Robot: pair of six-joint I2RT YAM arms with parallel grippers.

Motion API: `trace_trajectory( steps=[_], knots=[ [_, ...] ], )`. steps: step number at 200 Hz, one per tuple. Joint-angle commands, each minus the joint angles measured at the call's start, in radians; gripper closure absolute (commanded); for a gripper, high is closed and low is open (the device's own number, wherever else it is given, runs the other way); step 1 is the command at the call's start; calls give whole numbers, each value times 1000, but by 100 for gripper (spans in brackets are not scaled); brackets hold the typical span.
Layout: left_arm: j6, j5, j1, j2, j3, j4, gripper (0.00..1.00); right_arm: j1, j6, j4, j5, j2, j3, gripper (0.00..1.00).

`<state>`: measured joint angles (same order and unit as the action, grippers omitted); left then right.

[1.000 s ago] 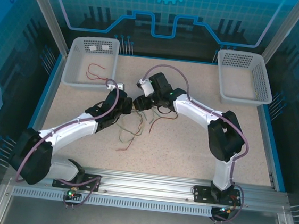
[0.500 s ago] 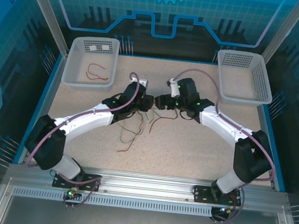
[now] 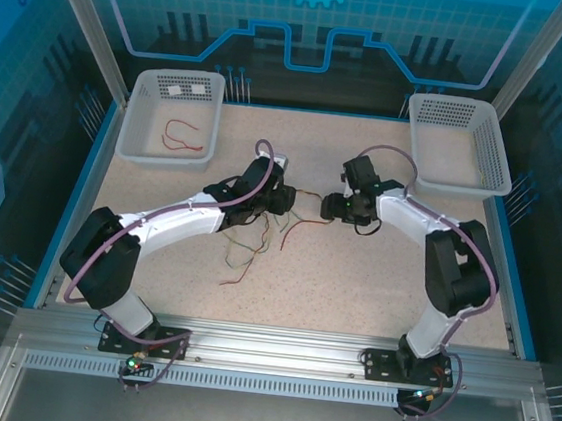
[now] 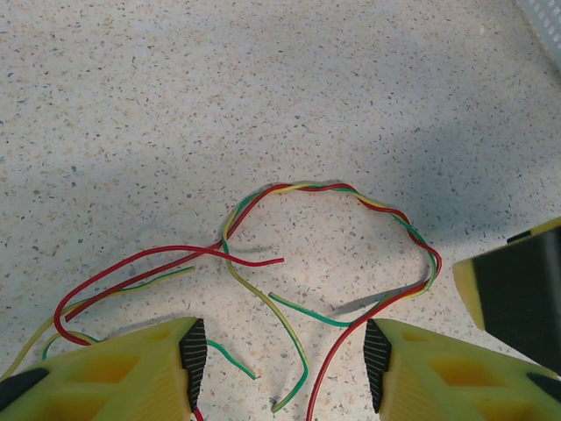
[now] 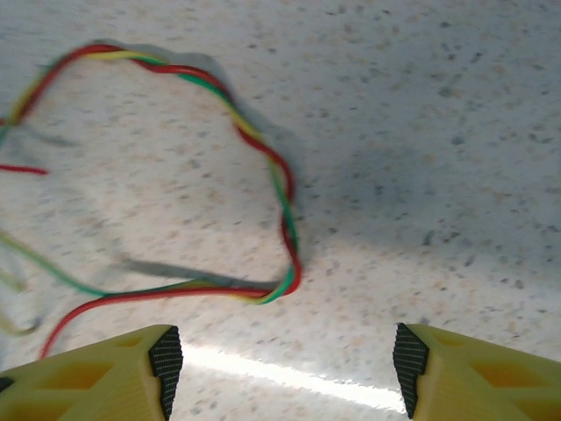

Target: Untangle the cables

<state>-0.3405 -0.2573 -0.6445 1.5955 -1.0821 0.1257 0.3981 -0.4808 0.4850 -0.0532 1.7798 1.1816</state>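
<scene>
The cables (image 3: 296, 226) are thin red, yellow and green wires lying loose on the speckled table, mid-way between the arms. Three of them twist together into an arched braid (image 4: 351, 189), which also curves across the right wrist view (image 5: 282, 197). My left gripper (image 3: 287, 199) is open just left of the braid. Its loose ends and one red wire lie on the table between the left fingertips (image 4: 285, 360), ungripped. My right gripper (image 3: 330, 208) faces it from the right, open, with the braid's bend just ahead of its fingertips (image 5: 285, 361). One right finger (image 4: 517, 289) appears in the left wrist view.
A white basket (image 3: 140, 115) at the back left holds one red wire (image 3: 186, 140). A second white basket (image 3: 493, 157) stands at the back right. Loose wire tails trail toward the near side (image 3: 241, 259). Blue walls ring the table.
Both grippers have shifted right from where they met. The right one has drawn back further, leaving a gap with the braid stretched between them. Both jaws stand wider than a second ago.
</scene>
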Motion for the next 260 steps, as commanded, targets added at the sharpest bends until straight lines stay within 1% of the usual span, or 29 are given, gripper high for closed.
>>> trace_trajectory(
  steps=[1, 11, 23, 29, 49, 77, 85, 89, 103, 105, 112, 117, 126, 129, 134, 136, 138, 155, 178, 221, 240, 260],
  knots=[
    [6, -10, -6, 14, 2, -2, 46, 30, 23, 130, -141, 94, 115, 34],
    [6, -15, -6, 13, -1, 8, 46, 48, 35, 172, -182, 137, 176, 36],
    [2, -17, -6, 5, -8, 27, 46, 73, 39, 214, -251, 181, 233, 37],
    [3, -17, -6, 0, -2, 24, 46, 80, 44, 220, -265, 199, 254, 38],
    [3, -31, -6, -24, 38, -9, 46, 72, 39, 229, -226, 264, 297, 43],
    [-2, -40, -6, -49, 49, 10, 46, 62, 22, 216, -206, 305, 307, 52],
    [0, -40, -5, -56, 62, 0, 46, 61, 21, 204, -201, 313, 301, 57],
    [1, -44, -5, -58, 68, -6, 45, 60, 21, 204, -199, 319, 300, 62],
    [1, -54, -6, -63, 74, -8, 45, 52, 19, 217, -183, 332, 306, 71],
    [1, -54, -6, -63, 72, -5, 45, 51, 19, 217, -183, 332, 305, 74],
    [3, -56, -6, -62, 63, 10, 45, 48, 20, 213, -181, 330, 296, 78],
    [4, -53, -5, -62, 59, 14, 45, 47, 23, 207, -177, 327, 289, 83],
    [9, -52, -6, -64, 62, 7, 45, 45, 25, 195, -175, 321, 275, 86],
    [10, -53, -6, -63, 64, 2, 45, 44, 27, 190, -172, 318, 270, 90],
    [12, -54, -6, -63, 67, -9, 45, 42, 29, 185, -169, 315, 264, 92],
    [12, -56, -6, -62, 68, -13, 45, 41, 29, 184, -168, 314, 264, 95],
    [12, -57, -6, -62, 69, -16, 45, 41, 29, 185, -168, 313, 263, 96],
    [11, -58, -5, -55, 51, -13, 45, 36, 30, 194, -172, 293, 258, 100],
    [7, -49, -6, -54, 50, -25, 45, 35, 45, 177, -200, 233, 234, 100],
    [5, -49, -6, -80, 66, -41, 45, 27, 71, 195, -305, 79, 215, 100],
    [6, -61, -3, -102, 92, -80, 45, 20, 79, 206, -318, 19, 213, 100],
    [8, -53, -1, -111, 89, -84, 45, 20, 85, 221, -334, -34, 212, 100]
  ],
)
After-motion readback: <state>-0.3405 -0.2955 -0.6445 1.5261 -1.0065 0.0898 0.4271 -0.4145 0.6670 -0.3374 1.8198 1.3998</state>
